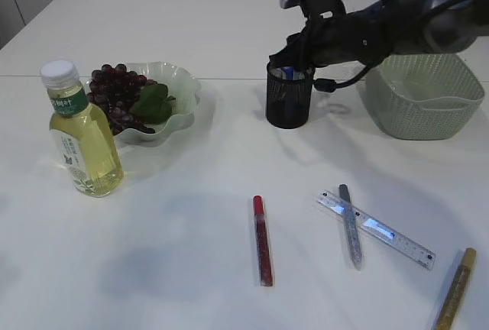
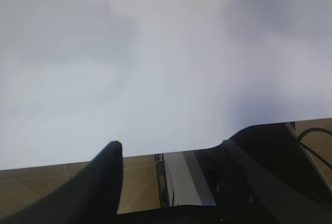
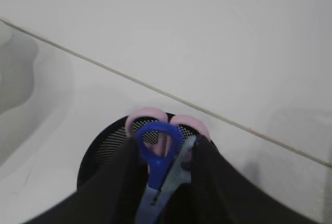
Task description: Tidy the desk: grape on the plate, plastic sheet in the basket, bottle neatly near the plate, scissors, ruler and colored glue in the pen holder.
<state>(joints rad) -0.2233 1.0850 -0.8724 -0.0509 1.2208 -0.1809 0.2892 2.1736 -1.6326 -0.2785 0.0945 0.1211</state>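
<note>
Over the pen holder [image 3: 104,149], the right gripper [image 3: 165,154] is flanking the scissors [image 3: 158,151], grip unclear; left gripper's [image 2: 171,156] fingers are standing spread over bare table.

surface: white table [image 1: 191,32], a seam line running across it toward the far edge
near left edge: bottle [image 1: 81,133] of yellow liquid, upright, white cap, green label
just behind the bottle: pale scalloped plate [image 1: 183,89] holding dark grapes with a green leaf
far middle: black mesh pen holder [image 1: 289,102], upright, standing just in front of the seam line
far right edge: pale green basket [image 1: 424,101]
near middle: red glue pen [image 1: 262,238], lying lengthwise toward the near edge
right of it: clear ruler [image 1: 393,234] lying slantwise, a silver glue pen [image 1: 350,227] crossing its left end
near right corner: gold glue pen [image 1: 456,288], partly cut off
</note>
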